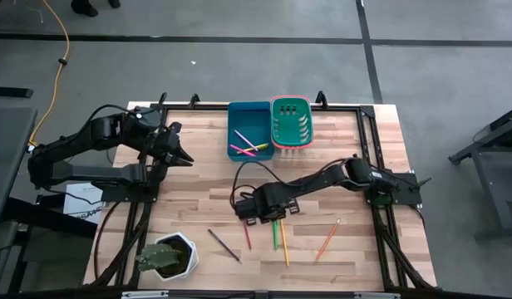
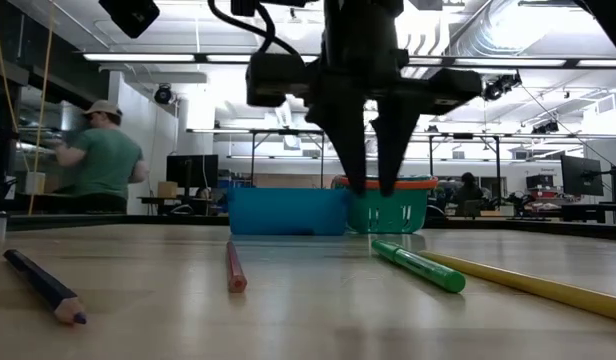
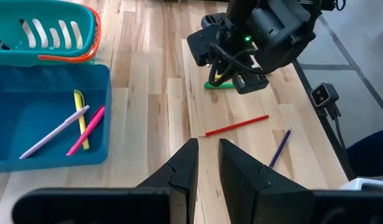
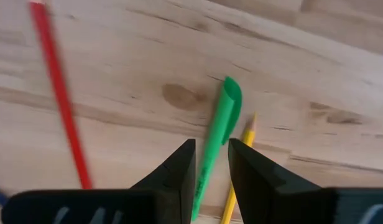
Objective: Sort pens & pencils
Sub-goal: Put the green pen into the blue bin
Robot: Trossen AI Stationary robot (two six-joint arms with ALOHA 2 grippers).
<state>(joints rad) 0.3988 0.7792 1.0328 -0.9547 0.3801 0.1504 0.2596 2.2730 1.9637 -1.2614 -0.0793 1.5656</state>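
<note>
**Right gripper poised over green pen; left arm parked near the bins**

High view: The wooden table (image 1: 198, 203) carries a blue bin (image 1: 238, 124) and a teal basket (image 1: 291, 123) side by side at its far edge. The blue bin holds a few pens, yellow and pink among them. Loose on the near half of the table lie a dark purple pencil (image 1: 224, 245), a red pencil (image 1: 247, 236), a green pen (image 1: 274, 236), a yellow pencil (image 1: 284, 243) and an orange pencil (image 1: 327, 239). The right arm stretches from the table's right edge toward the centre, its right gripper (image 1: 268, 218) over the far ends of the green pen and yellow pencil. The left gripper (image 1: 183, 158) waits left of the blue bin. A potted plant (image 1: 166, 257) stands at the near left corner.

Low view: The right gripper's fingers (image 2: 350, 150) hang straight down, parted by a narrow gap, tips above the table and holding nothing. A person (image 2: 100, 155) stands in the room behind.

Left wrist view: The left gripper (image 3: 205, 163) shows its two fingers slightly apart and empty, aimed across the table at the right arm. Three pens, lilac, pink and yellow, lie in the blue bin.

Right wrist view: The green pen runs into the gap between the right gripper's (image 4: 211, 163) fingertips, unclamped, with the yellow pencil just beside it and the red pencil well apart.
</note>
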